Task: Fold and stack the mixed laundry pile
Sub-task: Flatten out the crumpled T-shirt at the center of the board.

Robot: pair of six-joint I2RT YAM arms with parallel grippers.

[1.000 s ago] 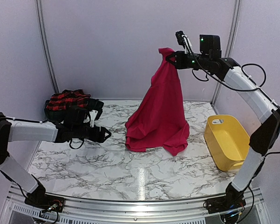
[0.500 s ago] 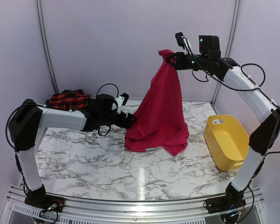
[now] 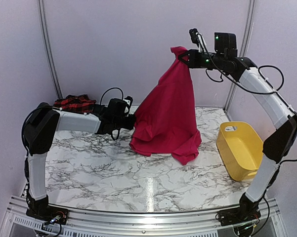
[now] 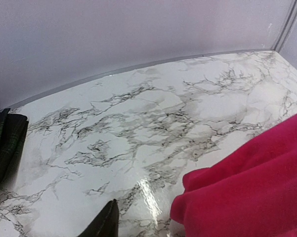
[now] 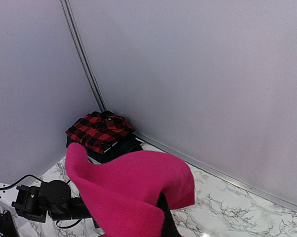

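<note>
The magenta-pink garment (image 3: 168, 118) hangs like a tent from my right gripper (image 3: 181, 56), which is shut on its top high above the table; its hem rests on the marble. In the right wrist view the pink cloth (image 5: 133, 192) wraps over the right gripper (image 5: 160, 217). My left gripper (image 3: 133, 121) sits low at the garment's left hem. In the left wrist view one dark fingertip (image 4: 106, 222) shows, bare marble separates it from the pink cloth (image 4: 252, 192), and the other finger is hidden. The red-and-black checked garment (image 3: 74, 102) lies folded at the back left on a dark plaid one (image 5: 111, 148).
A yellow plastic tub (image 3: 239, 148) stands at the right side of the marble table (image 3: 138, 182). Grey walls and metal corner posts close in the back and sides. The dark plaid cloth (image 4: 5, 143) lies just left of my left gripper.
My left arm has swung right, from beside the checked stack to the pink garment's left hem. The right gripper has kept its hold up high, and the garment's lower left has shifted slightly.
</note>
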